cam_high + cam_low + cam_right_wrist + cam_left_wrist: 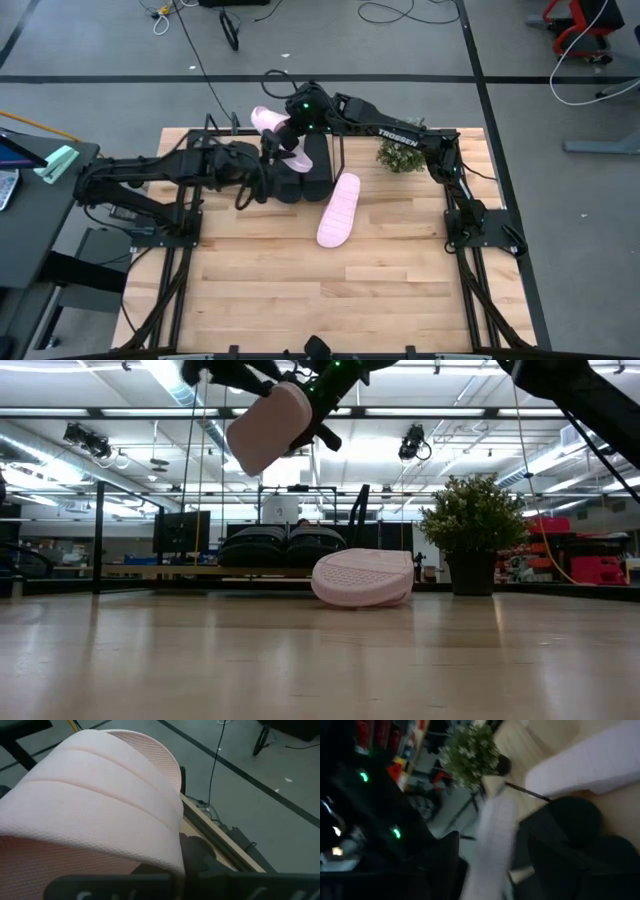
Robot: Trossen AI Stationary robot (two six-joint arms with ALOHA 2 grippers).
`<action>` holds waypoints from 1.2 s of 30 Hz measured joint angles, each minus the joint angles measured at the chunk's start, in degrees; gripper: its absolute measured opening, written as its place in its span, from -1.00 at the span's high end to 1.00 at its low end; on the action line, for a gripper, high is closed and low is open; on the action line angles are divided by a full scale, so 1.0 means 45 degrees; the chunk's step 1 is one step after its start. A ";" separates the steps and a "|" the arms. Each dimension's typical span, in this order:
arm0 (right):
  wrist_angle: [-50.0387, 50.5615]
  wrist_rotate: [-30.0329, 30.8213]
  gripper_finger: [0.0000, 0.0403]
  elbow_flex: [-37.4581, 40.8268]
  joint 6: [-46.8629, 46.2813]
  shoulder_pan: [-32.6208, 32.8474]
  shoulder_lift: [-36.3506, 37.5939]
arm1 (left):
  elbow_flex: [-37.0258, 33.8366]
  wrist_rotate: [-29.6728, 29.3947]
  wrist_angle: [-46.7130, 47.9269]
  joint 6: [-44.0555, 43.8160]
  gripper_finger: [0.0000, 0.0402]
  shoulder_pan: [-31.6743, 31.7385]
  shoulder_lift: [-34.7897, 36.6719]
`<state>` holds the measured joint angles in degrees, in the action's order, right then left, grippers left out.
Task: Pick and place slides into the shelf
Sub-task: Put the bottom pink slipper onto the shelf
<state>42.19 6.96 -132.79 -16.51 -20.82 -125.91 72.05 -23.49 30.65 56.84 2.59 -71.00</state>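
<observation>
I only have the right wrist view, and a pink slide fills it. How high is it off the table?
Observer: The held pink slide hangs in the right gripper, well above the black slides on the shelf.
Operator: Where is the second pink one?
Observer: The other pink slide lies on the table in front of the shelf, apart from both grippers.
Operator: And the left arm?
Observer: The left gripper is up beside the held pink slide.
</observation>
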 joint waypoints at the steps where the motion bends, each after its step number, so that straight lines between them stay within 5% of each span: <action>1: 0.0002 -0.0005 0.95 0.0000 0.0005 0.0000 0.0000 | -0.0004 -0.0136 -0.0154 0.0158 -0.19 -0.0009 -0.0092; 15: 0.0092 -0.0180 0.96 0.0000 0.0157 0.0165 0.0000 | -0.0019 -0.0832 -0.1206 0.0519 -0.10 -0.0078 -0.1089; 30: 0.0091 -0.0247 0.94 0.0000 0.0399 0.0238 0.0000 | -0.0024 -0.1736 -0.1181 0.0391 0.50 -0.0358 -0.1136; 36: 0.0000 -0.0571 0.74 0.0000 0.0988 0.0219 0.0000 | -0.0024 -0.2616 -0.1306 -0.0173 0.57 -0.0389 -0.1136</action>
<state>42.19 4.39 -132.79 -12.07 -19.84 -125.91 71.94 -35.26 24.78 56.06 0.84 -76.12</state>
